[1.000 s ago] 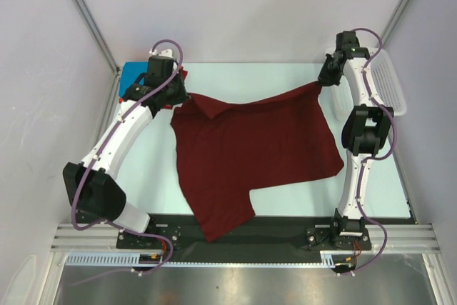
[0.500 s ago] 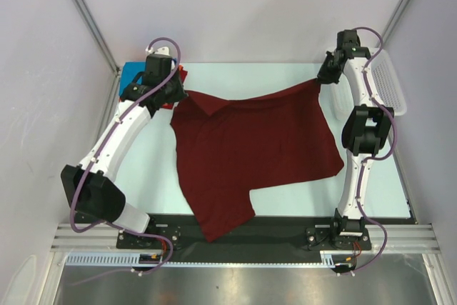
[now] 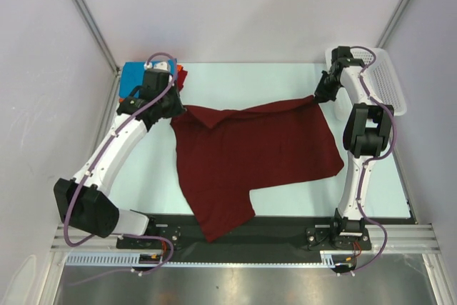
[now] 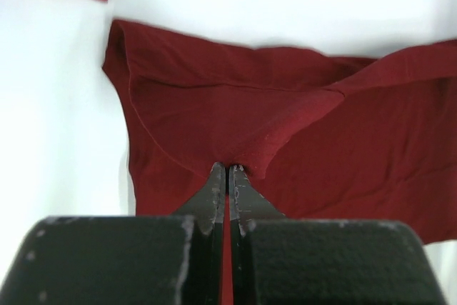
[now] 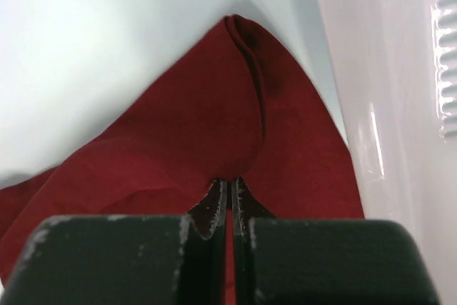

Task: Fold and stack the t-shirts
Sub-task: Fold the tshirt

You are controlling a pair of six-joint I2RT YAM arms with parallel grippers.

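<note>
The dark maroon t-shirt [image 3: 257,155] was spread over the middle of the desk [image 3: 250,76]. Its near part was draped past the desk's near edge onto the black strip [image 3: 285,230] between the arm bases.

The shirt's far left corner was clamped in the left jaws, which were shown in the left wrist view pressed together on a fold of the cloth. That grip was placed toward the desk's far left corner, at the end of the left arm [image 3: 121,141].

The shirt's far right corner was pinched in the right jaws. These were likewise closed on a peak of cloth in the right wrist view, toward the desk's far right corner at the end of the right arm [image 3: 364,133]. The shirt's far edge was run between the two grips, with a small flap folded over near the left one.

The bright blue t-shirt [image 3: 132,76] was laid in the far left corner of the desk, partly hidden by the left arm. A small part of the orange-red t-shirt [image 3: 181,71] was seen just beside it.

The white mesh basket [image 3: 391,80] was set along the desk's right edge at the far corner, just beside the right arm.
</note>
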